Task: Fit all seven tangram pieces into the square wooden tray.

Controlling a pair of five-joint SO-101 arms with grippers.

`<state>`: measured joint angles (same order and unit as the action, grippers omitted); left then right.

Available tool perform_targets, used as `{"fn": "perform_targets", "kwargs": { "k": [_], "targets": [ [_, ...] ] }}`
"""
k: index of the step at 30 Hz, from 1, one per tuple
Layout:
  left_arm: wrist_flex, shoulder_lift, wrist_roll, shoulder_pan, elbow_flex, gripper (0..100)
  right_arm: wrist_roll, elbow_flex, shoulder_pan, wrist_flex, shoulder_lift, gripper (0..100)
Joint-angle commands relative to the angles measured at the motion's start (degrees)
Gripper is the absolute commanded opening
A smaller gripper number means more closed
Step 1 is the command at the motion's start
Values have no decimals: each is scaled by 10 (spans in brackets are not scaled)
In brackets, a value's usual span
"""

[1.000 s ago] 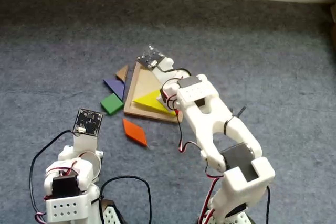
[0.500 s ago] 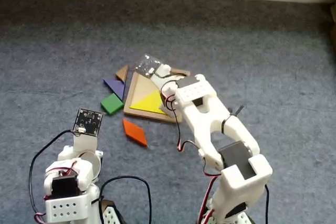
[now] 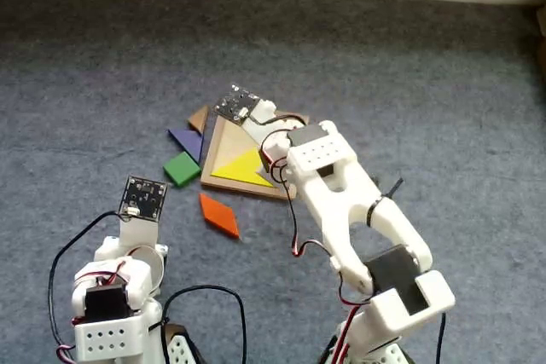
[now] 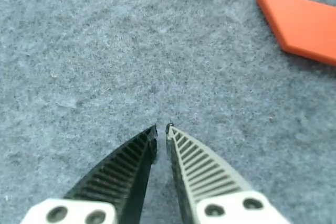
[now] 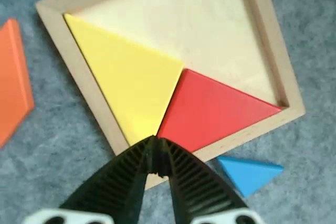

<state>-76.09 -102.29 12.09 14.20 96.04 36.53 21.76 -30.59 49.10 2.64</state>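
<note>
Inside tray [image 5: 270, 40], yellow triangle [image 5: 126, 82] now flat

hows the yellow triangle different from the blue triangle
The yellow triangle is much larger than the blue triangle. The yellow triangle lies inside the wooden tray, against the red triangle; the blue triangle lies on the carpet outside the tray's rim. Both are flat triangles.

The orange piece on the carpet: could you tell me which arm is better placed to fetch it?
Probably the left: the left gripper hangs over carpet near the orange piece, while the right gripper is over the tray rim.
</note>
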Motion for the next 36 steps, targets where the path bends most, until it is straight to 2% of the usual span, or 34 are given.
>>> {"fn": "perform_targets", "kwargs": {
  "k": [1, 8, 19, 22, 30, 36],
  "targets": [
    [-4, -15, -4, -4, 11, 56, -24, 22, 0, 1, -86, 9],
    [-4, -15, -4, -4, 11, 56, -108, 69, 47, 4, -189, 9],
    [-4, -15, -4, -4, 11, 56, -320, 149, 145, 1, -214, 9],
    [-4, -15, -4, -4, 11, 56, -323, 165, 171, -4, -214, 9],
    [-4, -15, -5, -8, 11, 56, -329, 253, 204, -137, -217, 9],
    [-4, -15, -5, -7, 11, 56, -329, 262, 225, -148, -218, 9]
  ]
}}
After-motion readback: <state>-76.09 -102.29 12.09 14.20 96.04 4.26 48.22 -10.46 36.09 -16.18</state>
